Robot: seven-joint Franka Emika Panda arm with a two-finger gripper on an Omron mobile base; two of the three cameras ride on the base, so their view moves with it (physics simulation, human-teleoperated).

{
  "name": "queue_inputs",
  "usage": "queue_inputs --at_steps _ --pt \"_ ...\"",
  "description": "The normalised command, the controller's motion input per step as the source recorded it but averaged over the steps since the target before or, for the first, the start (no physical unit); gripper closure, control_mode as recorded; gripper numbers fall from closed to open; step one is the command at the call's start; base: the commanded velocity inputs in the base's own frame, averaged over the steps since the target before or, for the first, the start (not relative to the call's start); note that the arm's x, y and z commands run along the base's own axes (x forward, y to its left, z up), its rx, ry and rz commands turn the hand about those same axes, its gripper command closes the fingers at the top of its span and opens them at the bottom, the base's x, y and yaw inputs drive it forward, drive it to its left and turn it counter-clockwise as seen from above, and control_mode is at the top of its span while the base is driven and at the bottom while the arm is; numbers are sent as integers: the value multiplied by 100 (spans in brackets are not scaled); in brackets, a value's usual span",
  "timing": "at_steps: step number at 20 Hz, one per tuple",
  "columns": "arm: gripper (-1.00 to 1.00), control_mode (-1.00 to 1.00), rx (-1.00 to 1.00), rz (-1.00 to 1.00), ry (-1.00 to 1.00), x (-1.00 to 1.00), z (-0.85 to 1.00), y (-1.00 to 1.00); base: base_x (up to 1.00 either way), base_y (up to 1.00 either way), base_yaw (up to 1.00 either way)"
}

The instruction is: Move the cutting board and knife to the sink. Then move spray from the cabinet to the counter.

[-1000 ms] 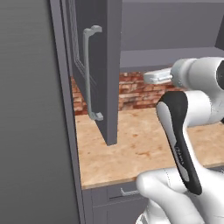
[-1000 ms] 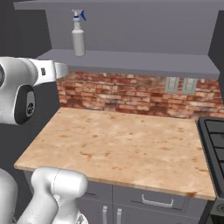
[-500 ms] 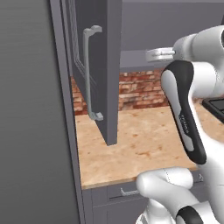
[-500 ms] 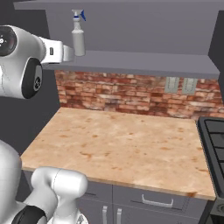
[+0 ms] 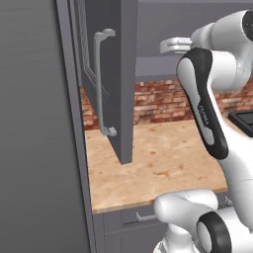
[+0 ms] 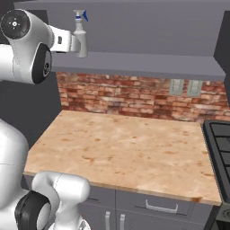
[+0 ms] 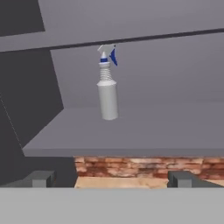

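The spray (image 7: pixel 107 89) stands upright on the grey shelf (image 7: pixel 131 135) of the cabinet, a slim pale bottle with a white trigger head and blue nozzle. My gripper (image 7: pixel 111 179) is open and level with the shelf's front edge, some way short of the bottle, with nothing between its fingertips (image 7: pixel 41 178). From the right base, the hand (image 6: pixel 71 41) hovers just in front of the spray (image 6: pixel 82 45). From the left base, the gripper (image 5: pixel 170 45) reaches past the open cabinet door (image 5: pixel 126 74). The counter (image 6: pixel 126 148) lies below. The cutting board, knife and sink are out of view.
The open door's long bar handle (image 5: pixel 100 84) sticks out on the left. A brick backsplash with two outlets (image 6: pixel 184 87) runs behind the counter. A black stove (image 6: pixel 220 143) borders the counter on the right, and drawer fronts (image 6: pixel 157 204) sit under it.
The arm has swung upward, lifting the hand from backsplash height to shelf height, close to the spray. The jaws have stayed open.
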Motion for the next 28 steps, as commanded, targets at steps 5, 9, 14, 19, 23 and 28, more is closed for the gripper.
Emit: queue_inputs --at_steps 5,9,14,19,23,28 --pt "-100 -100 2 0 0 32 7 0 0 0 0" --pt "-100 -100 0 0 -3 35 0 6 0 0 0" --pt "-100 -100 0 0 -6 26 0 12 0 0 0" --pt "-100 -100 0 0 -10 23 0 10 0 0 0" --pt "-100 -100 0 0 -7 28 0 2 0 0 0" --pt "-100 -100 0 3 0 31 5 3 0 0 0"
